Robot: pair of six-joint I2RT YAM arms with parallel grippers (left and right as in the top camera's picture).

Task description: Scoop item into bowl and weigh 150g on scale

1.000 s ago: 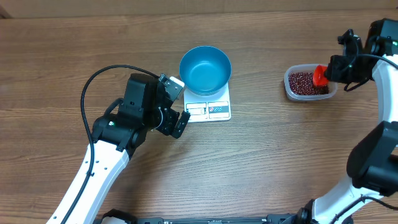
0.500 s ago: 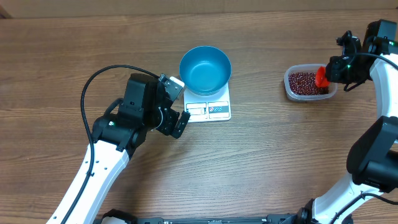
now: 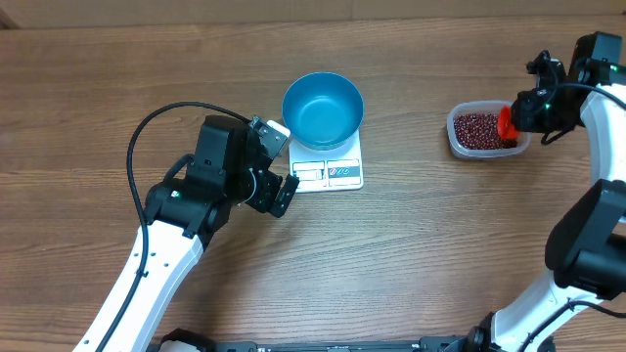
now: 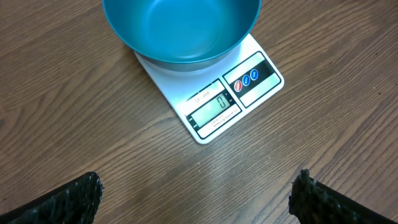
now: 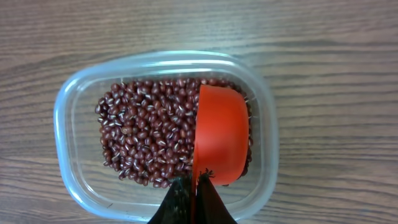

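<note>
Wide brown wooden table (image 3: 411,254), and two arms at work on it. The left arm reaches in from the near left, and its gripper (image 3: 281,166) hangs just beside the left edge of the scale, jaws spread wide, holding nothing. Over on the far right, the right gripper (image 5: 191,198) is pinched tight on the handle of a red scoop (image 5: 221,134).

Centre of the table: the blue bowl (image 3: 323,108) sits on the back part of the white scale (image 3: 333,173), its inside showing plain blue. The front strip of the scale pokes out from under it, and the display (image 4: 214,106) reads zero.

Well apart to the right lies a clear plastic tub (image 5: 65,124). The scoop is down inside its right half, tilted. How deep it digs, I cannot tell.

And the beans (image 5: 146,137): a maroon heap, all in that tub, pressed up against the scoop's left side.
</note>
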